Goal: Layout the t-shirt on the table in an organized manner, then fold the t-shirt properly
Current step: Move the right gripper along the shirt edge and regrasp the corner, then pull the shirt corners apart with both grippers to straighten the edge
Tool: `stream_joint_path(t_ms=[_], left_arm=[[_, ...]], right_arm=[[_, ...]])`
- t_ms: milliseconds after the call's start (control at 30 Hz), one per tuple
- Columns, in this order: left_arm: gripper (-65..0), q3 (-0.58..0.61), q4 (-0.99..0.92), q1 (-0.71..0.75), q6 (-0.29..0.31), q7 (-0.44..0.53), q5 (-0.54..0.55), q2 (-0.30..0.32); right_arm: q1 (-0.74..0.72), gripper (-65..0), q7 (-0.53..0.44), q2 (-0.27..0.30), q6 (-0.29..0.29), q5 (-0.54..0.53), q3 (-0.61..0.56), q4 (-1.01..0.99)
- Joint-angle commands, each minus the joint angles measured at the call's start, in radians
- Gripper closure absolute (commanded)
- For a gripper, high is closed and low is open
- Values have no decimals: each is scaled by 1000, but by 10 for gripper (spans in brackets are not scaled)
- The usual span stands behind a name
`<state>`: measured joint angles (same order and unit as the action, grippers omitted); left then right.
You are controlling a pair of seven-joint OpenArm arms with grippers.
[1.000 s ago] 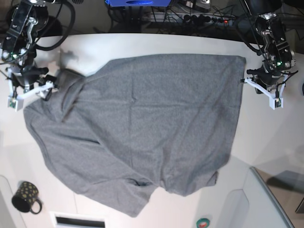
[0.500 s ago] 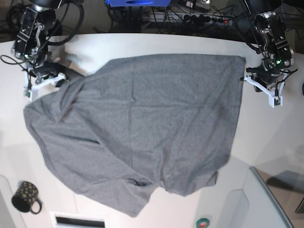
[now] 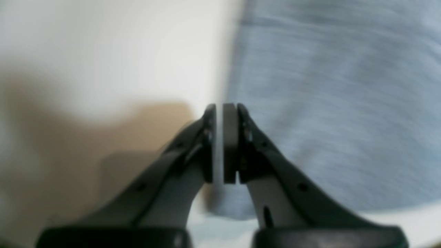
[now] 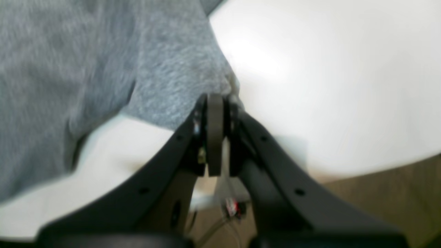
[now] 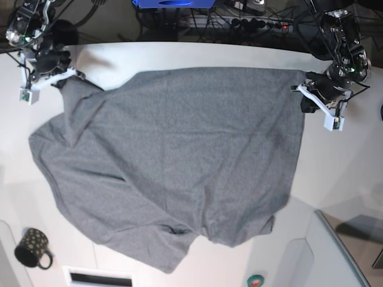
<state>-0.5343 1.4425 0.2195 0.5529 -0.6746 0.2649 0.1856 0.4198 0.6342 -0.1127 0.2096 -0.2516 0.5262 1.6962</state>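
Pinching the t-shirt (image 5: pixel 179 161) at one far corner
The right (image 4: pixel 215 134) gripper clamps cloth; mug (image 5: pixel 32 248) sits apart, contents unclear.

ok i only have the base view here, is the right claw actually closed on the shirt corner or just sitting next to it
observer: the right wrist view shows the right claw shut, with a corner of the t-shirt running straight into its tips, so it looks pinched.
operator: and the left one
observer: the left claw is all but shut, with only a thin pale slit between the pads. the view is blurred, so i can't tell if cloth is caught in it.
operator: where's the cloth relative to it
observer: in the left wrist view the grey cloth fills the right side past that claw, and the bare table is on the left.
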Motion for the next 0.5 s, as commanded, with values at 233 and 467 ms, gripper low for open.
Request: stream_joint_path(t_ms=[233,467], left_arm=[[-43,6,16,87,28,381,23,21],[-41,64,-3,116,28,494,23,68]], right_arm=[[77,-15,-3,-14,1,-128,81,15],[112,-15,197,-11,29,-306,153,18]])
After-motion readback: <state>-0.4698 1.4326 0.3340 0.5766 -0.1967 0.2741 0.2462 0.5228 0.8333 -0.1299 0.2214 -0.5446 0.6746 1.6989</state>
